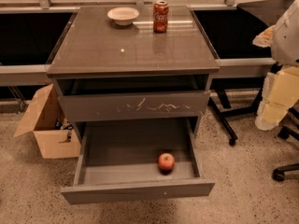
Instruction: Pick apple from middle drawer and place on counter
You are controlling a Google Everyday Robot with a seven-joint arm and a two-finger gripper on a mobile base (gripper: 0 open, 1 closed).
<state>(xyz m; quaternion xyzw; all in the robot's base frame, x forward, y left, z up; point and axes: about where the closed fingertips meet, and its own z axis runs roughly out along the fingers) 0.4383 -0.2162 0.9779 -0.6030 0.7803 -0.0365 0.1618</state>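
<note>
The apple (166,162), small, round and red, lies in the open middle drawer (138,190), near its front wall and right of centre. The drawer is pulled far out and has a plain grey front. The counter (131,45) is the glossy grey-brown top of the cabinet above it. My gripper (273,111) hangs at the right edge of the view on the pale arm, well right of the cabinet and higher than the apple, apart from everything.
A white bowl (123,16) and a red Coca-Cola can (160,16) stand at the back of the counter. The scratched drawer front (135,106) sits above the open drawer. An open cardboard box (49,125) is left of the cabinet, with chair legs (285,169) to the right.
</note>
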